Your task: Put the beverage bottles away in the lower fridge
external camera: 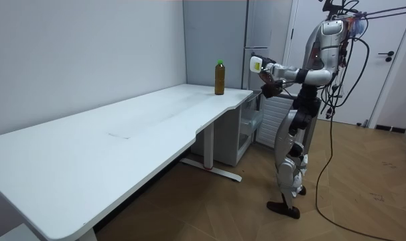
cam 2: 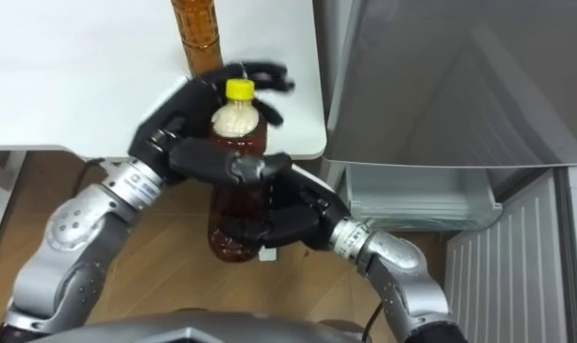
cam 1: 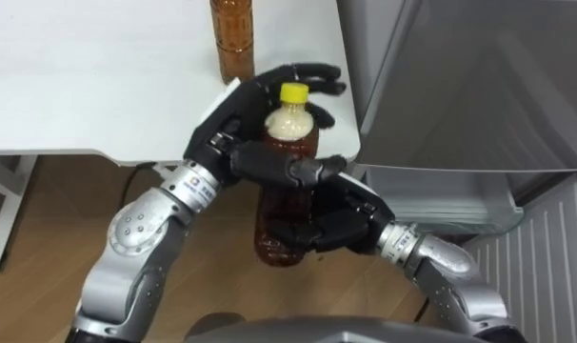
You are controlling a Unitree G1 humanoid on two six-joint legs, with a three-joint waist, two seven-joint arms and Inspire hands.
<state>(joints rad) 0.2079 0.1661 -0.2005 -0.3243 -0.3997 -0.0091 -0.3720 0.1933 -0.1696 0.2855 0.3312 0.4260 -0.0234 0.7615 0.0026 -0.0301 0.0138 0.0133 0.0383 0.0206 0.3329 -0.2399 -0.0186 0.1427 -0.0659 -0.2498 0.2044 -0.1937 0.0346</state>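
I hold the bottle [cam 1: 274,205] upright in the middle of the frame, over the floor [cam 1: 41,257] just off the desk [cam 1: 79,86] corner. It has a yellow cap and is filled with brown drink. My left hand [cam 1: 236,129] wraps the neck and shoulder, fingers curled behind the cap and thumb across the front. My right hand [cam 1: 341,224] is clamped around the lower body from the right. A second bottle [cam 1: 232,38] of brown drink stands on the desk at the top edge, just behind my left hand. The grey fridge [cam 1: 460,86] fills the upper right, beside the desk. In the room view I stand upright to the right of the desk's far end, facing desk and fridge.
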